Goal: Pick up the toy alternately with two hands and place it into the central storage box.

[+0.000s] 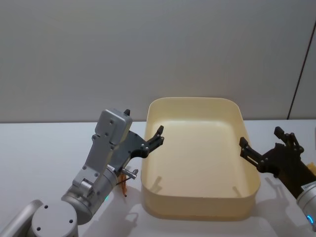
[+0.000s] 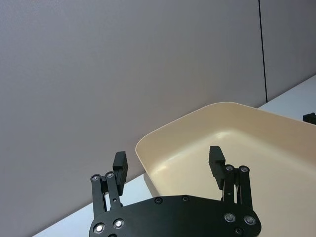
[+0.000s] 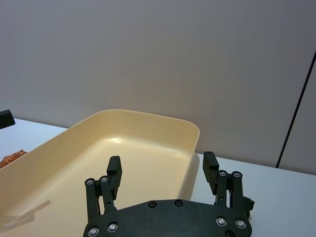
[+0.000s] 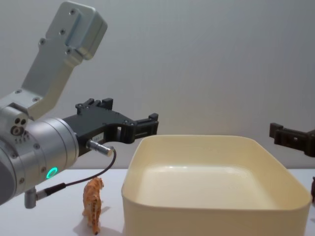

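Orange and striped, the toy tiger (image 4: 92, 204) is seen standing on the white table (image 1: 39, 148) just beside the left wall of the cream box (image 1: 197, 205). The left gripper (image 2: 168, 159) is held open and empty higher up, near that rim. The box is seen to be bare, so nothing is judged placed and every pick is left to do. At the right rim, the right gripper (image 3: 162, 164) is likewise spread, with nothing gripped.
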You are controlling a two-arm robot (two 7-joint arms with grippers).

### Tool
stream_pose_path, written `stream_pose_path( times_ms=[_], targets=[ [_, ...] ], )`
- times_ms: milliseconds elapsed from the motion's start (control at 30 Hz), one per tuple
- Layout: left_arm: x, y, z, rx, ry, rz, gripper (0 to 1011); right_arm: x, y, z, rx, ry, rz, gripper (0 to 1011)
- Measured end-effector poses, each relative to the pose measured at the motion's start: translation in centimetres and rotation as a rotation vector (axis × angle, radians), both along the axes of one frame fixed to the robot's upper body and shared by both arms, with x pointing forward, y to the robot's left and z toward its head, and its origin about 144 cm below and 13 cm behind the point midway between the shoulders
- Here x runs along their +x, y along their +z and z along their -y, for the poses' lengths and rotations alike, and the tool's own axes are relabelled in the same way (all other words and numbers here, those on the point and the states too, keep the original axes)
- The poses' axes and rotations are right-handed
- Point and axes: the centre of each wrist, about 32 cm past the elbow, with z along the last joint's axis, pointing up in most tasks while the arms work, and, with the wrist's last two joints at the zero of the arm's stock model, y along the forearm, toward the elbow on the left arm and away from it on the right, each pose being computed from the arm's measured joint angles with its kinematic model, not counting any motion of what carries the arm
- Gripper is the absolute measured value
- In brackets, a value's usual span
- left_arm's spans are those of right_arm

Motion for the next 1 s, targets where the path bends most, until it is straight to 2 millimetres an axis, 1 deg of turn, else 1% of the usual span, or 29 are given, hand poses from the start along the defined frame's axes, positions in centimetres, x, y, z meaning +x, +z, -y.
stream_pose_path(
  times_ms=[1000],
  targets=[
    [0.00,0.00,0.00,0.000,0.000,0.000,1002,0.00,0.00,0.00,0.000,0.000,0.000,1001]
  ],
)
